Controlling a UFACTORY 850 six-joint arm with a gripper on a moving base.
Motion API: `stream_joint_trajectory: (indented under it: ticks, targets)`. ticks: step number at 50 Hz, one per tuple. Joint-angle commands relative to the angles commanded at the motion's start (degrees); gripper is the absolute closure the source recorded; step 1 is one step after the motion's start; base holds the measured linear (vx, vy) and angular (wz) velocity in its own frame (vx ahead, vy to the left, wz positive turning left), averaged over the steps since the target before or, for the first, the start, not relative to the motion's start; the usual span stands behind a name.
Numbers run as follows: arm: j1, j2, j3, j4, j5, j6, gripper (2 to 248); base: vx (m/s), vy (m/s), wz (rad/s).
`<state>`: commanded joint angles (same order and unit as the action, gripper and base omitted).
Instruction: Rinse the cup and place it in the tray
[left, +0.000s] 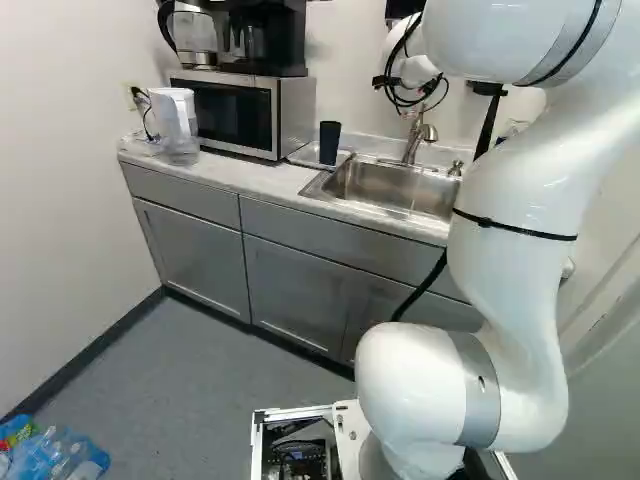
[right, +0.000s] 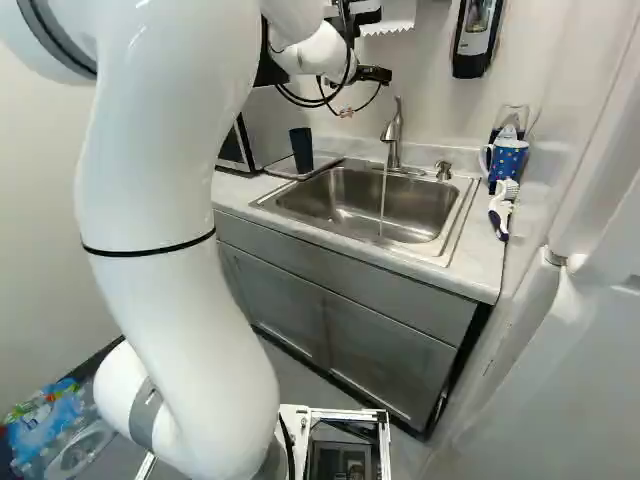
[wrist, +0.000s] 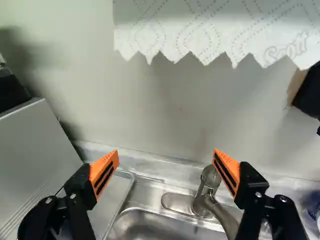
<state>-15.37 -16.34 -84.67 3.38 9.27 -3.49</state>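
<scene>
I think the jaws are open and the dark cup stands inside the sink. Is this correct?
Not the cup's place: the right base view shows the dark cup on the tray beside the sink. The jaws are open.

Cup (right: 302, 152): near-black to my eye. Mug (right: 508, 158): blue, pale spots. Cabinets (left: 195, 255): plain grey. Arm (right: 160, 180): white, grey bands. Paper towel (wrist: 210, 30): white, dotted diamond-like pattern.

Faint brand lettering (wrist: 286, 49) on paper towel (wrist: 200, 27).

the counter (left: 252, 178) carries a microwave (left: 236, 116), pitcher (left: 172, 116) and tray (right: 284, 168).
</scene>
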Motion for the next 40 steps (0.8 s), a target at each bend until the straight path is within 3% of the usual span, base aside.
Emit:
stream_joint_trajectory:
  ticks: [40]
  targets:
    - [-1.8, -6.8, -7.9, 0.0, -3.0, 0.0, 3, 0.000, 0.000, 0.000]
